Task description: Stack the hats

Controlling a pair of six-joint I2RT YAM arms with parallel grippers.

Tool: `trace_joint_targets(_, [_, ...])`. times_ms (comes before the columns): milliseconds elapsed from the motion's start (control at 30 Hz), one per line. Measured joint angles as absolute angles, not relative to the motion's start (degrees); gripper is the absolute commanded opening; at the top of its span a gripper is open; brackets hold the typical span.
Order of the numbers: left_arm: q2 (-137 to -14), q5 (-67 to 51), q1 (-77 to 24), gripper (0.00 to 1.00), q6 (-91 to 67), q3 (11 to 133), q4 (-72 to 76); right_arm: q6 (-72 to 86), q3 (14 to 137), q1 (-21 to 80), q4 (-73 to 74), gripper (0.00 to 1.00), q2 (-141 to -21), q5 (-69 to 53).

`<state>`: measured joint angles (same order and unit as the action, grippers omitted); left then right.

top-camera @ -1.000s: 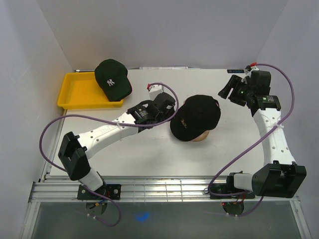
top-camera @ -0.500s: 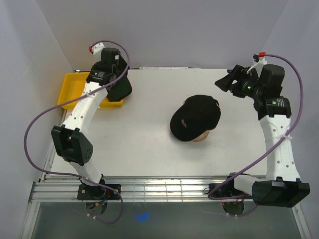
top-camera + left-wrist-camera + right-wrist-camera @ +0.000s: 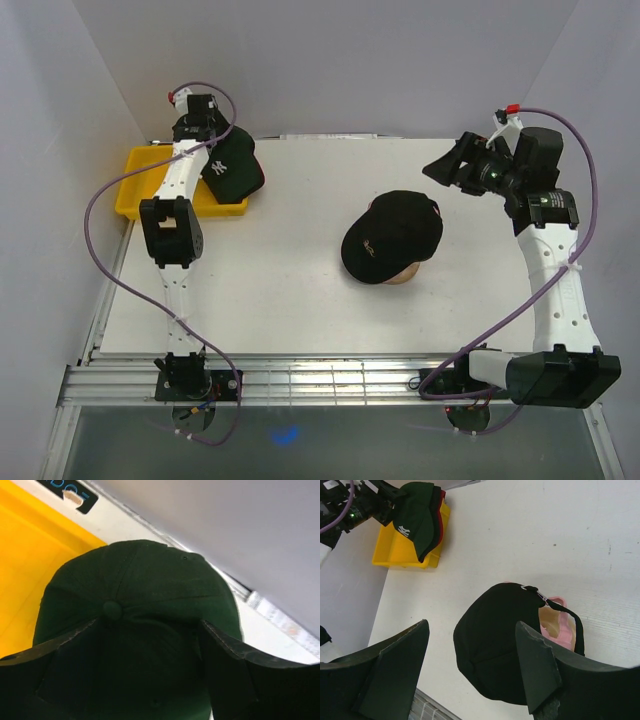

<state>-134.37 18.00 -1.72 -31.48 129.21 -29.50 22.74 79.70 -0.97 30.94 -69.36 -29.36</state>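
Four hats are in sight. At far left, the dark green hat (image 3: 232, 168) lies on the rim of the yellow tray (image 3: 145, 195), with a sliver of red hat (image 3: 441, 525) under it. The left gripper (image 3: 149, 630) is right over its crown, fingers spread wide to either side. Mid-table, the black hat (image 3: 392, 235) sits over a pink one on the wooden stand (image 3: 405, 277). Off to the right, the right gripper (image 3: 447, 172) hangs in the air, jaws wide apart and empty.

White links, black joints, purple cables on left arm (image 3: 180, 290) and right arm (image 3: 553, 290)
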Motion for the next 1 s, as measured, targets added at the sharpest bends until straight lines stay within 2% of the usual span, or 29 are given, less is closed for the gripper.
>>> trace_joint_targets(67, [-136.18,17.34,-1.10,0.81,-31.29,128.97,-29.36,22.65,79.68,-0.84,30.79,0.75,-69.82,-29.52])
trace_joint_targets(133, [-136.03,17.30,-0.62,0.71,-31.24,126.50,-27.18,22.59,79.15,-0.60,29.89,0.74,-70.08,-29.63])
trace_joint_targets(167, [-135.31,17.28,-0.49,0.65,-31.20,124.62,-25.93,22.52,78.81,-0.58,29.63,0.74,-70.11,-29.76])
trace_joint_targets(200, [-134.69,17.26,-0.43,0.53,-31.05,123.26,-25.12,22.50,78.43,-0.56,29.43,0.74,-70.13,-29.78])
trace_joint_targets(267, [-133.27,17.39,-0.01,0.44,-31.20,121.01,-23.99,22.48,77.62,-0.36,28.95,0.74,-70.13,-29.74])
trace_joint_targets(300, [-132.73,17.23,0.10,0.36,-31.20,120.66,-23.92,22.46,77.17,-0.34,28.53,0.74,-70.13,-29.76])
trace_joint_targets(400, [-131.85,16.82,1.15,0.27,-31.31,120.57,-24.12,22.46,76.27,-0.30,28.10,0.74,-70.26,-29.78])
trace_joint_targets(500, [-131.09,15.84,2.76,0.11,-31.38,120.60,-24.67,22.46,76.05,-0.30,28.08,0.74,-70.67,-29.76])
trace_joint_targets(633, [-130.52,15.03,4.73,0.07,-30.50,122.58,-26.81,22.46,76.05,-0.30,28.03,0.73,-70.98,-29.76])
trace_joint_targets(833, [-129.40,14.06,5.67,0.08,-27.92,127.52,-29.06,22.44,76.05,-0.30,28.01,0.73,-71.02,-29.76])
trace_joint_targets(1000, [-127.87,10.85,5.39,0.18,-25.67,128.44,-29.74,22.37,76.05,-0.30,28.01,0.73,-71.02,-29.76])
